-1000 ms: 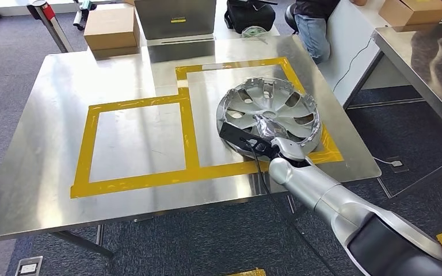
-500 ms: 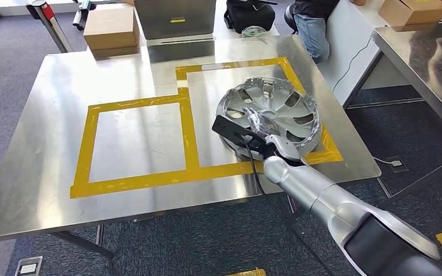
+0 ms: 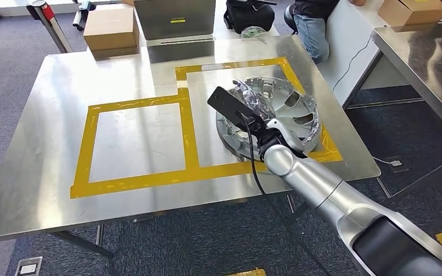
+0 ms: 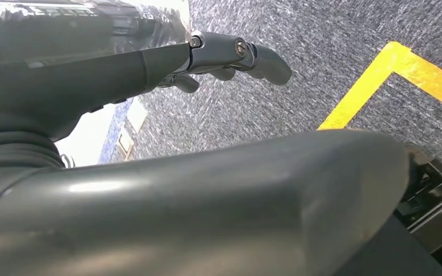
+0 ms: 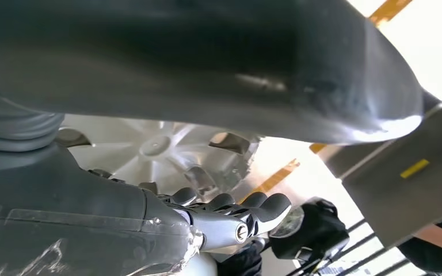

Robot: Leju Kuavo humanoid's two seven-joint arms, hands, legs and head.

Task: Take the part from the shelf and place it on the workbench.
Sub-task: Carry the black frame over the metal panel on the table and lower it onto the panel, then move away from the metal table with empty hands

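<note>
The part is a silver hubcap (image 3: 299,112) lying flat on the steel workbench (image 3: 52,115), inside the right-hand square of yellow tape (image 3: 191,132). My right hand (image 3: 252,105) hovers above the hubcap's near-left side with its fingers stretched out and nothing in them. In the right wrist view the same fingers (image 5: 230,215) reach out over the hubcap's spokes (image 5: 161,146) without touching them. My left hand (image 4: 224,54) hangs over the carpet, fingers apart and holding nothing.
A cardboard box (image 3: 111,27), a grey case (image 3: 174,18) and a black bag (image 3: 250,14) stand beyond the bench's far edge, with a seated person (image 3: 311,29) beside them. A second steel table (image 3: 426,69) carrying a box (image 3: 414,11) stands to the right.
My right hand has let go of the hubcap's near rim and risen, moving toward the far left. The hubcap stays flat in the taped square.
</note>
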